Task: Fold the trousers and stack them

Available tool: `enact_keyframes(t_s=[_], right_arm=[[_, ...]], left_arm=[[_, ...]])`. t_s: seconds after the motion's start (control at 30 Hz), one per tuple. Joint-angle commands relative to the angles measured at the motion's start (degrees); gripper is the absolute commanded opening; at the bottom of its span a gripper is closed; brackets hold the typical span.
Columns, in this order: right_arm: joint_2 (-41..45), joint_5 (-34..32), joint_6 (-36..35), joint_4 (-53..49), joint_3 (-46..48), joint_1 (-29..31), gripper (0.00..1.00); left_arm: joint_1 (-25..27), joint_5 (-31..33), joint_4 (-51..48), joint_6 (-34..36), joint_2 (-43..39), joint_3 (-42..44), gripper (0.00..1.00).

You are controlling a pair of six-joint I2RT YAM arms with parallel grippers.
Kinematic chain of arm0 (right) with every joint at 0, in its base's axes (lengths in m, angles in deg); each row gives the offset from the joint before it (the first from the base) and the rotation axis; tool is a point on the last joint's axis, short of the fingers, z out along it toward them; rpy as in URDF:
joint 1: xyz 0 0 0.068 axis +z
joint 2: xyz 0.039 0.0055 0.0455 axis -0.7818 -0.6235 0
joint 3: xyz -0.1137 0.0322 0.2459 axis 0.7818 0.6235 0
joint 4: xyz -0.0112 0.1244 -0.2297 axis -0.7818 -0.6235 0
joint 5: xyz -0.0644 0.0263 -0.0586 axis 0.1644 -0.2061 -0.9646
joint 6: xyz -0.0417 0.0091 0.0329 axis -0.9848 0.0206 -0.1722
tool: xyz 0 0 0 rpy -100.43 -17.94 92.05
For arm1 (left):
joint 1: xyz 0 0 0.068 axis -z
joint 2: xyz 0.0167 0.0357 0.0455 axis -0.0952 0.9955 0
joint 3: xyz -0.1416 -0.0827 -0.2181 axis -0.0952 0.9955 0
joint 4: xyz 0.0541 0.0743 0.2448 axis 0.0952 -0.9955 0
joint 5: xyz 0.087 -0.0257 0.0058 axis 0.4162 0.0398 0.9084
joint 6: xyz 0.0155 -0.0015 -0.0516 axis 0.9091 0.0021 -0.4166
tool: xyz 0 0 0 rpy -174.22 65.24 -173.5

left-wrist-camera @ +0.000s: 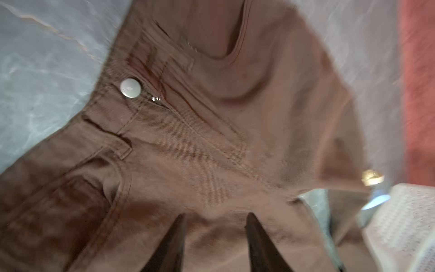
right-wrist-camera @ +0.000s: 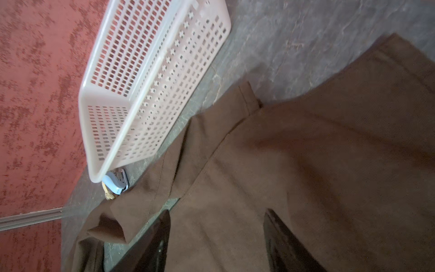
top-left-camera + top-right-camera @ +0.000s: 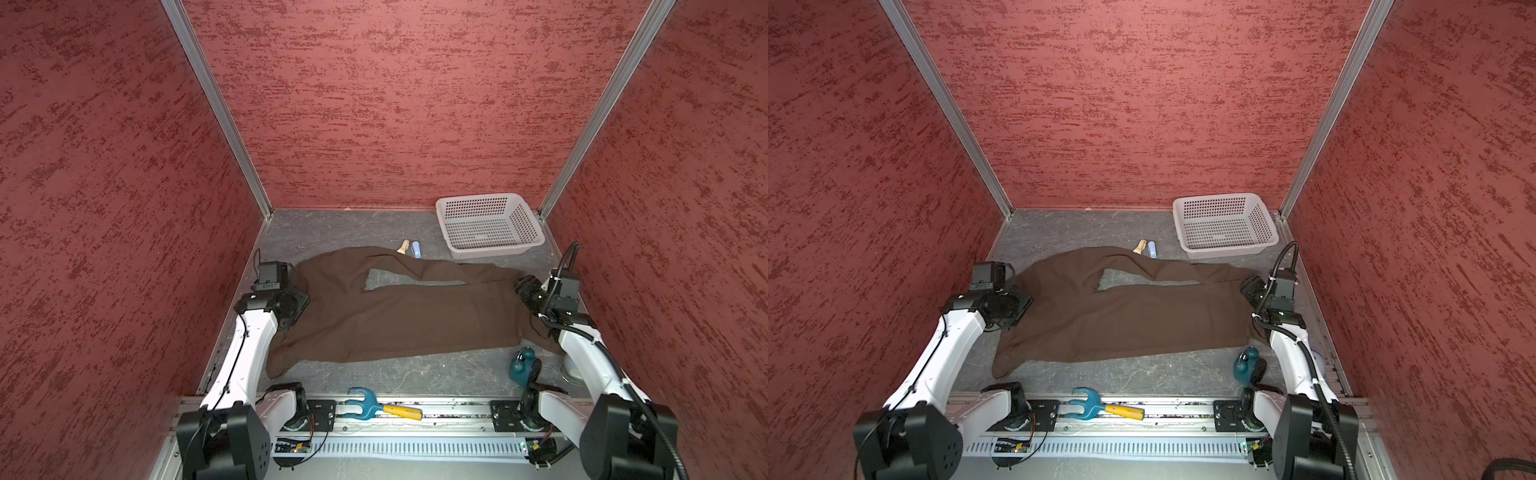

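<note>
The dark olive-brown trousers (image 3: pixel 395 316) (image 3: pixel 1121 316) lie spread flat across the grey table, waist to the left and both legs running right, with a gap of table between the legs. My left gripper (image 1: pixel 216 215) hovers over the front of the trousers (image 1: pixel 211 141) near the fly and the metal button (image 1: pixel 130 87). Its jaws stand apart with cloth lying under them, and in both top views its fingertips are hidden. My right gripper (image 2: pixel 217 211) (image 3: pixel 519 286) is open over the leg ends of the trousers (image 2: pixel 329 164), holding nothing.
A white basket (image 3: pixel 498 249) (image 3: pixel 1225 249) (image 2: pixel 146 77) stands at the back right, just beyond the far leg. A small tan item (image 3: pixel 402 246) and a light-blue one (image 3: pixel 417 250) lie by that leg. A teal object (image 3: pixel 521 365) sits front right. A teal-and-yellow tool (image 3: pixel 382 407) rests on the front rail.
</note>
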Motion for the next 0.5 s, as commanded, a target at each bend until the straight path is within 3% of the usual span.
enact_keyframes(t_s=[0.0,0.1,0.27,0.47], right_arm=[[-2.46,0.60,-0.53,1.62,0.94,2.01,0.63],[-6.48,0.94,-0.72,2.32,0.84,5.54,0.65],[-14.23,-0.93,0.62,4.56,0.00,12.95,0.63],[-11.23,-2.28,8.76,13.58,8.83,17.53,0.59]], left_arm=[[0.17,-3.96,9.47,0.46,4.17,1.51,0.30],[3.59,-2.25,13.32,0.29,9.62,-0.36,0.31],[12.40,3.06,11.59,2.71,21.18,-9.87,0.33],[13.87,3.06,16.81,1.62,27.13,-12.36,0.33]])
